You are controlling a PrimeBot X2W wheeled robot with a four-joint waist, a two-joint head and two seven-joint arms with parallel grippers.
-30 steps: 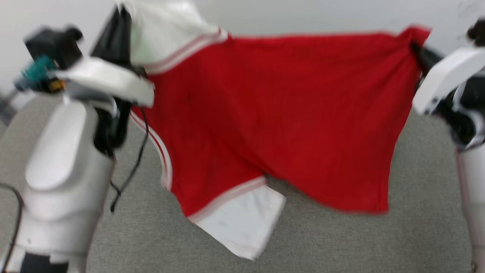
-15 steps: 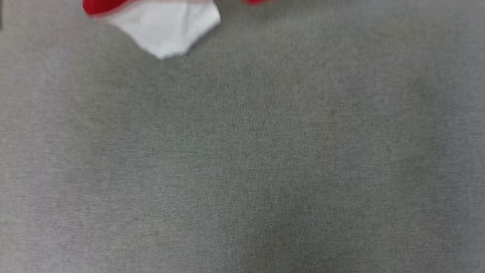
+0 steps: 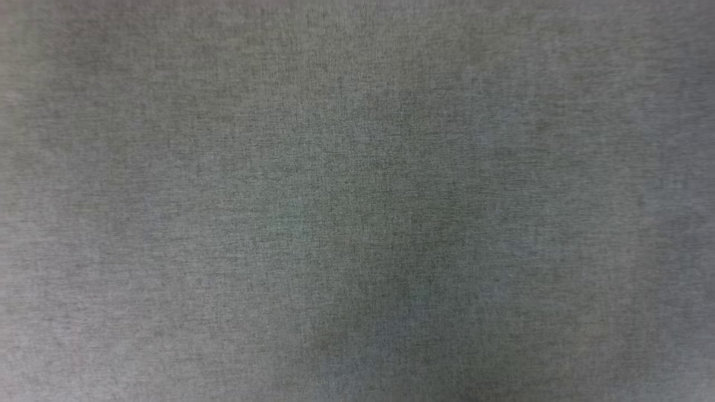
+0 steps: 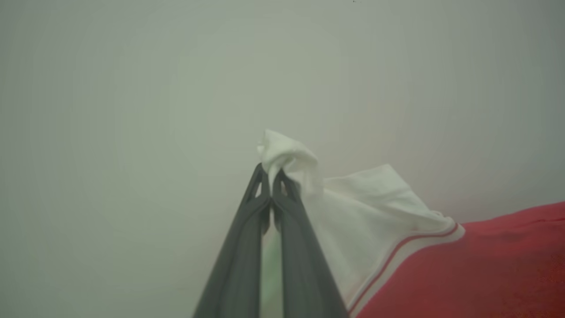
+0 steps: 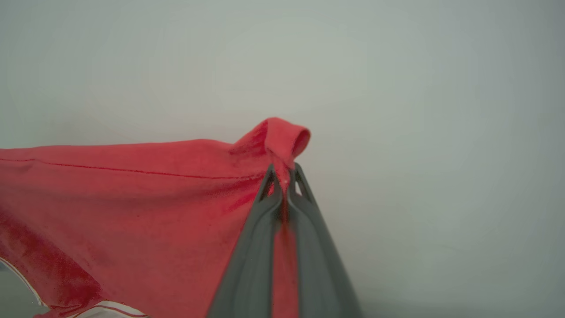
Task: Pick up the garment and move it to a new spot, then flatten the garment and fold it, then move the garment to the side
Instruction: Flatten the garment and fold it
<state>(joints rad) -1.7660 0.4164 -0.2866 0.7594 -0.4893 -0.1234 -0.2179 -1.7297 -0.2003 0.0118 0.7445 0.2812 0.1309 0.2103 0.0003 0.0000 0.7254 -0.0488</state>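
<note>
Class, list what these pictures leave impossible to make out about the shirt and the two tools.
Left wrist view: the garment runs off the right and bottom edges; the left tool covers part of the white sleeve.
Right wrist view: the right tool covers the pinched fold; left and bottom edges cut the cloth.
Head view: blurred grey surface; height of cloth above it unknowable.

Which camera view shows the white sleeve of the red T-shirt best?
The left wrist view: the left gripper pinches the white sleeve, striped edge clear. The right wrist view catches a white sliver bottom left; the head view faces the grey surface.
</note>
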